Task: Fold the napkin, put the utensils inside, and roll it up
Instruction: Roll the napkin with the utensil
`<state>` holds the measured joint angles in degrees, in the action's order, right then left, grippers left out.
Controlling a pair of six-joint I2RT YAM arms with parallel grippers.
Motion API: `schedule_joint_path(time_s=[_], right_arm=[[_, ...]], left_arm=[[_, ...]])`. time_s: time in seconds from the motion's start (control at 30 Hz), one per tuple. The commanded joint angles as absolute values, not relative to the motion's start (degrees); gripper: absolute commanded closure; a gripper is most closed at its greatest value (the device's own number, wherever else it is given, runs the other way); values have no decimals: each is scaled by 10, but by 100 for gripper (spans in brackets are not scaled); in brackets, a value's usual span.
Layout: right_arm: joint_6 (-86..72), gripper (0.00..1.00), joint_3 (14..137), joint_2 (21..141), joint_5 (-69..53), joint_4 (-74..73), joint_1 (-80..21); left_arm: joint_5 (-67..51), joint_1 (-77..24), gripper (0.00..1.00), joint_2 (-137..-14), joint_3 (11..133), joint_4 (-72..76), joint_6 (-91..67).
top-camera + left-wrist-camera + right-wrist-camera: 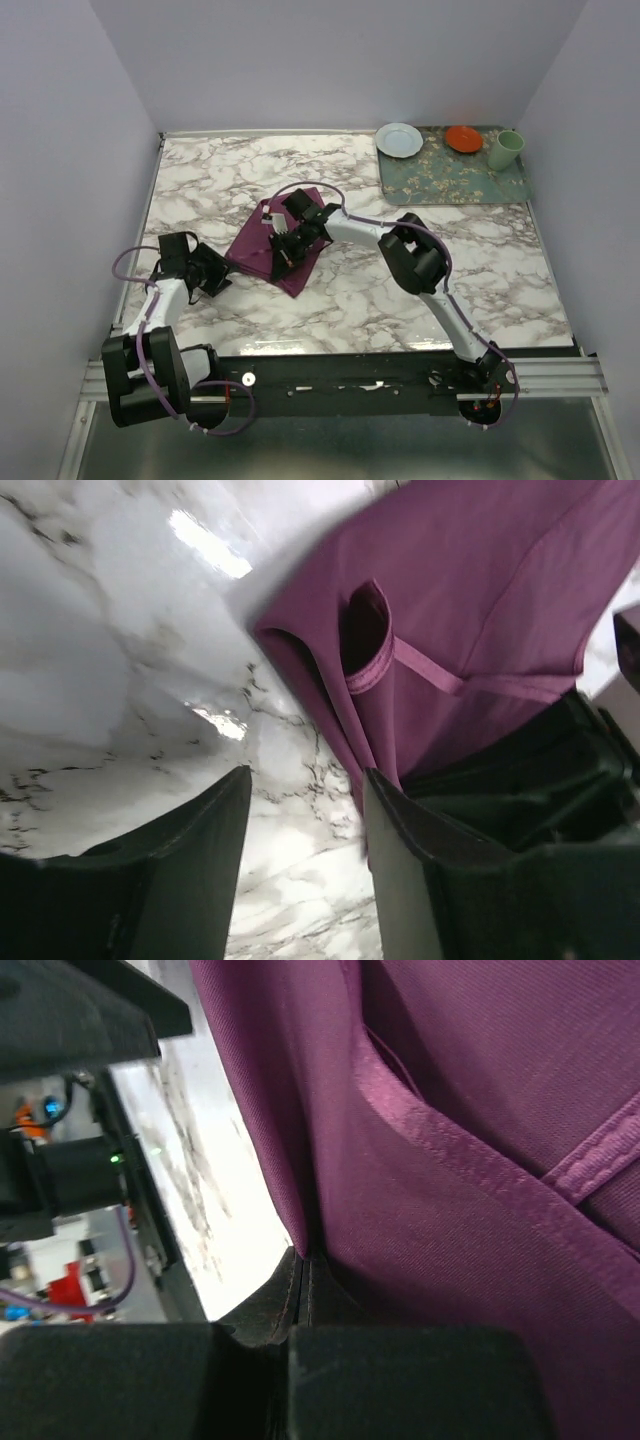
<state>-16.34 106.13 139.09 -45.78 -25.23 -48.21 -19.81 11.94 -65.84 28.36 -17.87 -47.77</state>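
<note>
The plum-purple napkin (250, 248) lies crumpled and partly folded on the marble table (405, 311), left of centre. My right gripper (285, 250) is over its middle, shut on a fold of the cloth; in the right wrist view the closed fingertips (300, 1285) pinch the napkin (460, 1160), which rises from them. My left gripper (214, 273) sits just left of the napkin's near-left edge. In the left wrist view it (305, 825) is open with only marble in the gap, and the napkin (470, 590) hangs against its right finger (410, 880). The utensils are hidden or out of view.
A green floral mat (450, 178) lies at the back right, carrying a pale blue plate (399, 139), an orange dish (463, 138) and a green cup (505, 149). Plain walls close in the table on three sides.
</note>
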Motion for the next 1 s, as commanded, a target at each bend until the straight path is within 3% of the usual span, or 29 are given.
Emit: schedule_joint_path(time_s=[0.0,0.07,0.17,0.23,0.37,0.97], right_arm=[[-196,99,1044,1430,-524,-236,-471],[-209,99,1045,1433,-529,-231,-467],[-230,99,1046,1446,-550,-223,-459],[-235,99,1044,1447,-548,-222,-457],[-247,100,1043,1450,-555,-212,-455],[-312,100,1068,1481,-603,-185,-450]], left_arm=[[-289,122,34,-646,251,-103,-482],[-290,121,18,-646,249,-103,-497],[-281,122,18,-657,248,-117,-525],[-280,120,18,-670,242,-101,-546],[-272,108,30,-711,245,-91,-590],[-131,11,32,-786,343,-190,-635]])
